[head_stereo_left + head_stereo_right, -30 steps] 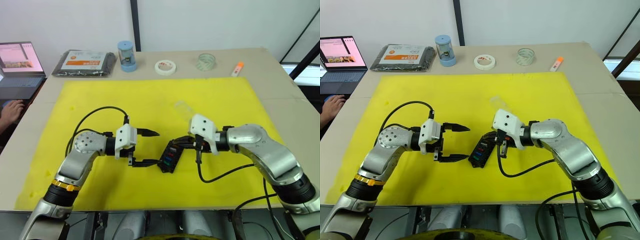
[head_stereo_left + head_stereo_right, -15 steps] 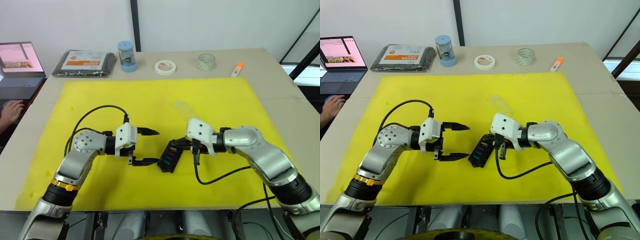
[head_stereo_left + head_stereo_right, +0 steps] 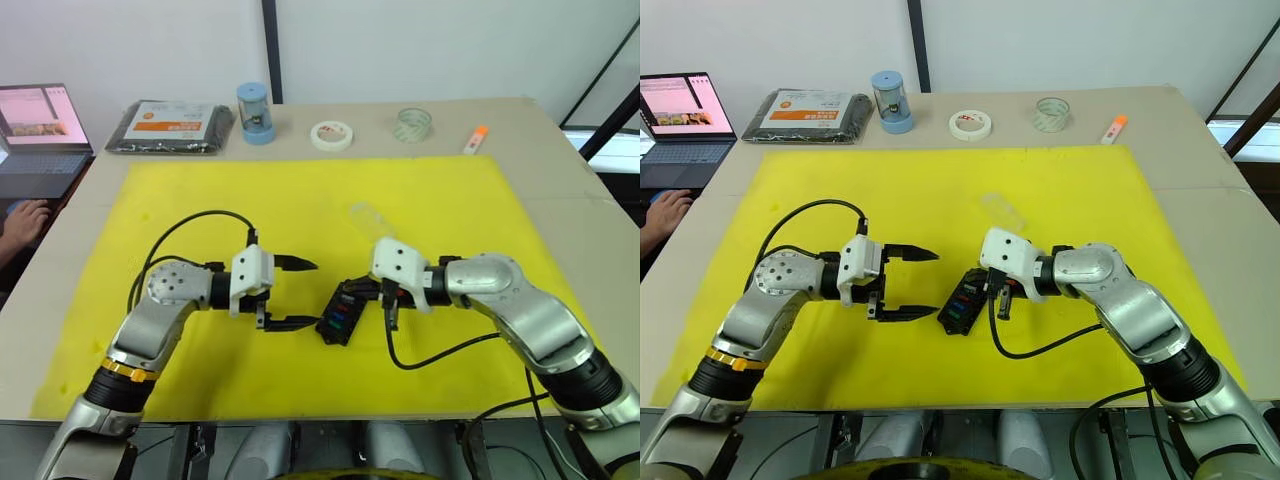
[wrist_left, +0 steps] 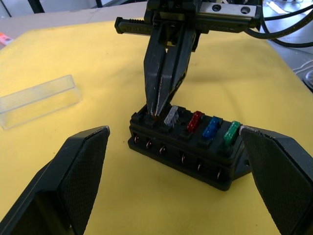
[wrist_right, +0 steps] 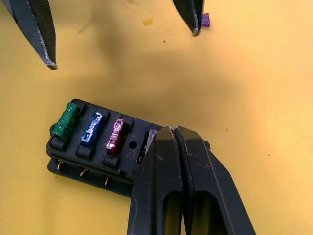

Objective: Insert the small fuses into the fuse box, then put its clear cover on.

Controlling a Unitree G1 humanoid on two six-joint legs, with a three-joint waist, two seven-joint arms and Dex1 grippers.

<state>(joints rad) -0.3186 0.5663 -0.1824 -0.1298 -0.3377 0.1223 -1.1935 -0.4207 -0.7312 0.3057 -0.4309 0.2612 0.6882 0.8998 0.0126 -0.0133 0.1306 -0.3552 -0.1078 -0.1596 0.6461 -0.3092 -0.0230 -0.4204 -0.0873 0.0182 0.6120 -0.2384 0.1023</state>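
Note:
The black fuse box lies on the yellow mat between my two grippers. Green, blue, red and grey small fuses stand in its slots. My right gripper is shut, its tips pressed down on the end slot beside the grey fuse; anything between the tips is hidden. My left gripper is open, just left of the box and not touching it. A purple fuse lies loose on the mat. The clear cover lies on the mat behind the box.
Along the table's back edge sit a black packet with an orange label, a blue container, a white tape roll, a clear tape roll and an orange-capped marker. At the far left are a laptop and a person's hand.
My right gripper has shifted slightly left and down onto the fuse box's end slot. The left gripper has stayed where it was, open.

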